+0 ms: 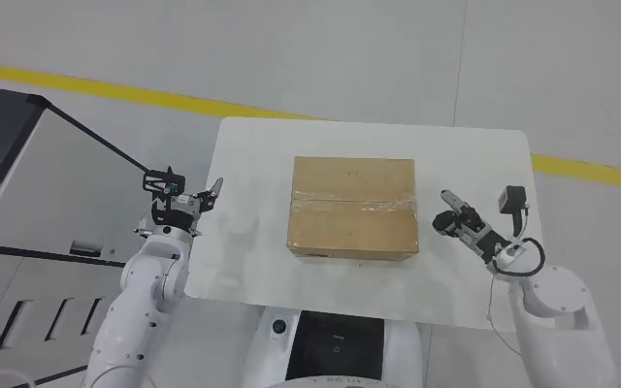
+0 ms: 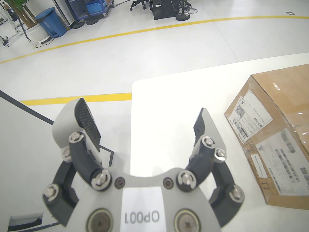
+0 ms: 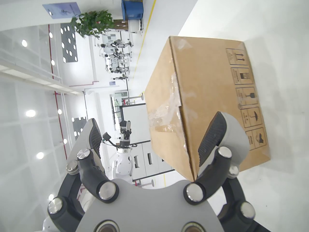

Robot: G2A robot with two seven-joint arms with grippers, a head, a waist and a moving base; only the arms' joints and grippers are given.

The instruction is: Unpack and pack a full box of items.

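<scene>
A closed brown cardboard box point(image 1: 352, 207) sits flat at about the middle of a white tabletop point(image 1: 252, 165), its long side running left to right. The top flaps are shut, and a strip of clear tape point(image 1: 352, 203) runs along the seam between them from the left end to the right end. White printed labels point(image 2: 251, 117) are stuck on the box's left end. A column of black handling symbols point(image 3: 243, 92) is printed on its right end.

My left fingers point(image 1: 206, 192) hang at the left edge of the tabletop, well apart from the box. They are spread wide and hold nothing. From my left wrist I see the two dark ribbed pads pointing toward the far left corner of the tabletop, with the box off to the right.

My right fingers point(image 1: 446, 208) are over the right part of the tabletop, just beside the box's right end. They too are spread wide and hold nothing. From above, a narrow strip of bare tabletop shows between them and the cardboard, so they are not touching it. From my right wrist, the top edge of the box's right end shows between the two pads.

A yellow line point(image 1: 97, 89) crosses the pale floor point(image 1: 320, 48) beyond the far edge of the tabletop.
</scene>
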